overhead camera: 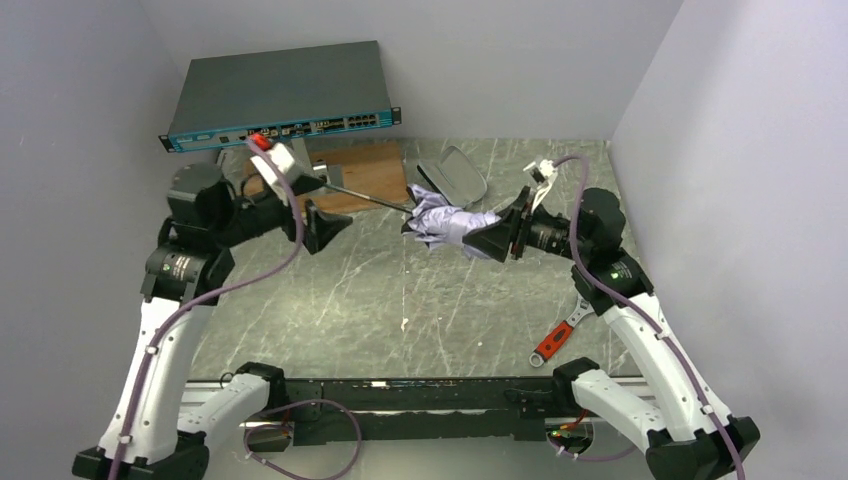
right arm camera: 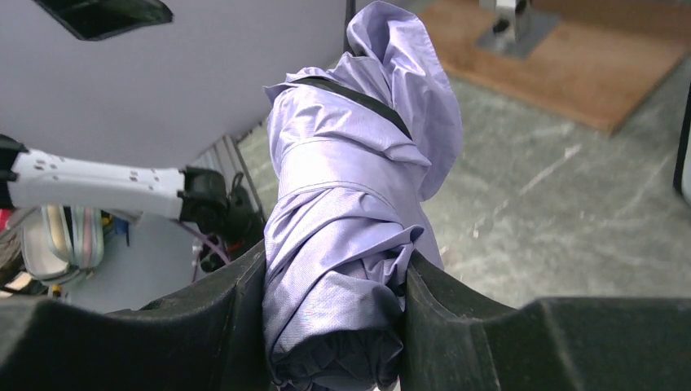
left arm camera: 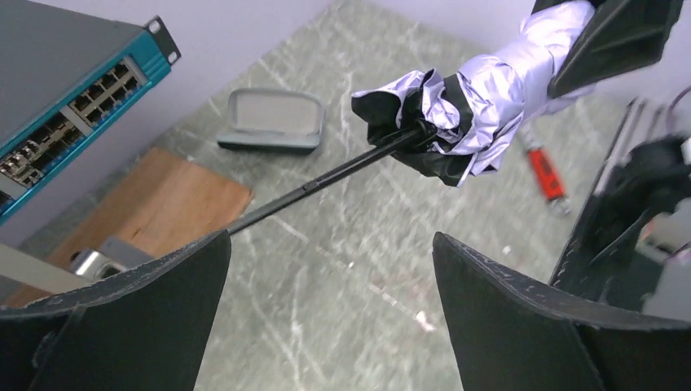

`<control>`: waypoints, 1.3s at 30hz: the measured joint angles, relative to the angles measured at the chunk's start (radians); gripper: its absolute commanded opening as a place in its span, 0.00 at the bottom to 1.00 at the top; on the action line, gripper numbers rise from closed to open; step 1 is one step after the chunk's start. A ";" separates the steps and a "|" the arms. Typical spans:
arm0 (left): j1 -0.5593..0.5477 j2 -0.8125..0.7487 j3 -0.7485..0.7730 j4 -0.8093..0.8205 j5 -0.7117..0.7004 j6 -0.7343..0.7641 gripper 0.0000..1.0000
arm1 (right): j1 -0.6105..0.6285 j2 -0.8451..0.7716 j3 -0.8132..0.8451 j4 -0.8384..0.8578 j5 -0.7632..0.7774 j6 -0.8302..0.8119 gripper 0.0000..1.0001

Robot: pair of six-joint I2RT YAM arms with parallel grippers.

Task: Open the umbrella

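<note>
The umbrella (overhead camera: 450, 222) is folded, its lavender canopy bunched, with black lining showing at the open end (left arm camera: 407, 122). My right gripper (overhead camera: 500, 235) is shut on the canopy's tip end (right arm camera: 350, 204) and holds it above the table. The thin black shaft (left arm camera: 326, 175) is extended and runs left to the handle end (overhead camera: 335, 178) over the wooden board. My left gripper (overhead camera: 330, 225) is open and empty, just near of the shaft; its fingers (left arm camera: 147, 309) stand wide apart with only tabletop between them.
A teal-fronted network switch (overhead camera: 280, 95) leans at the back left. A wooden board (overhead camera: 375, 165) and a grey oval pouch (overhead camera: 455, 175) lie at the back. A red-handled wrench (overhead camera: 555, 340) lies front right. Walls close in on both sides.
</note>
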 measured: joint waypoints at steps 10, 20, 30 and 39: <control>0.323 -0.044 0.093 0.126 0.400 -0.310 1.00 | 0.003 0.004 0.189 0.178 -0.114 0.002 0.00; 0.588 -0.137 0.074 0.321 0.253 -0.726 1.00 | 0.149 0.045 0.087 0.533 0.326 -0.178 0.00; 0.640 0.116 0.006 0.596 0.161 -1.097 1.00 | 0.530 0.164 -0.025 0.819 0.711 -0.649 0.00; 0.534 0.106 -0.181 0.927 0.193 -1.220 0.93 | 0.694 0.345 -0.022 0.996 0.920 -0.858 0.00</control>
